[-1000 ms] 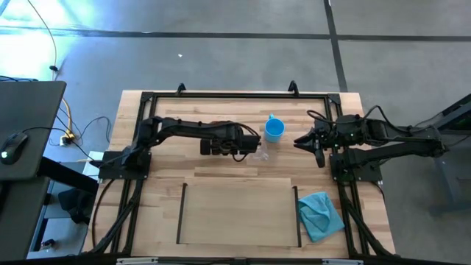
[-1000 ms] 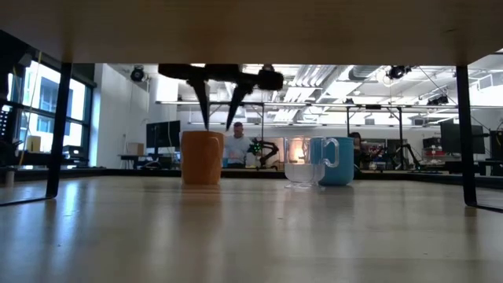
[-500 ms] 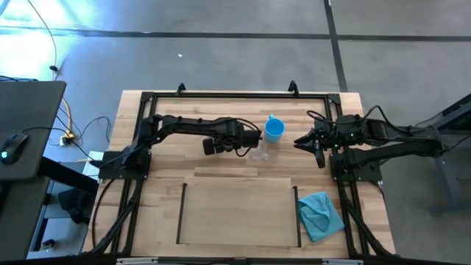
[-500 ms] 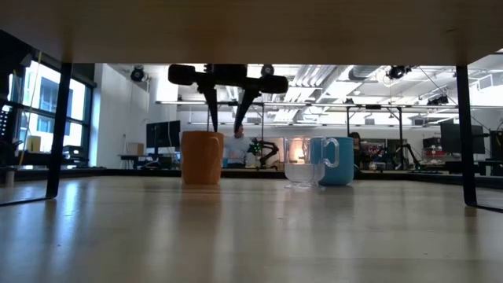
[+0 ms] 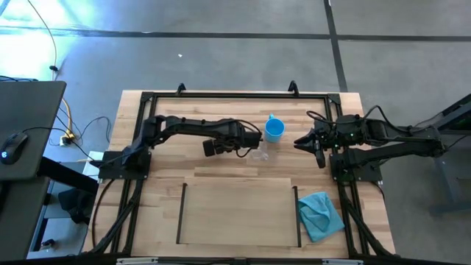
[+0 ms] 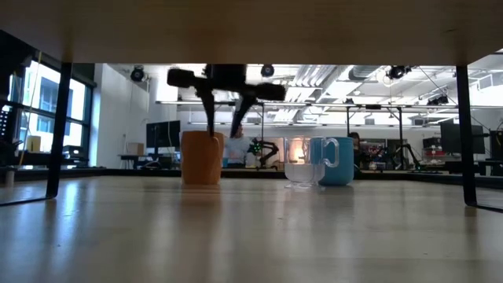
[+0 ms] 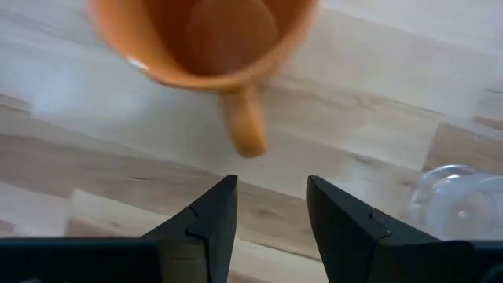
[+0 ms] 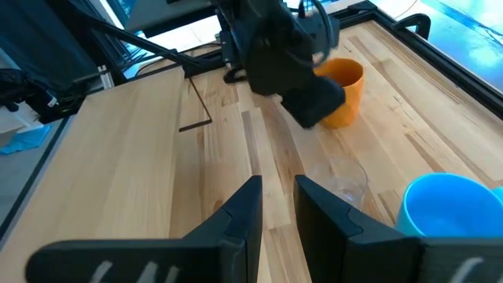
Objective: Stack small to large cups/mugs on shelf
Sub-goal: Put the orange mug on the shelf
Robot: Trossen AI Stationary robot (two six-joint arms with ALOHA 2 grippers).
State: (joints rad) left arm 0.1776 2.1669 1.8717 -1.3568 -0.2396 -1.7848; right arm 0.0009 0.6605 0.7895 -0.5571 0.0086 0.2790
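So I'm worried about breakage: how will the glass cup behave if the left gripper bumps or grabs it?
The glass cup looks thin-walled and clear, so probably fragile and slick. It is low and squat, so a nudge would more likely slide it than tip it. It sits close to the blue mug, so a push could knock them together.

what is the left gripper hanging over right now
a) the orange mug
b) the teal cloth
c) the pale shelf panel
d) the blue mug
a) The left wrist view shows the orange mug with its handle pointing toward the open, empty left gripper, and the low view shows that gripper just above the mug's rim, while the blue mug stands apart to the side.
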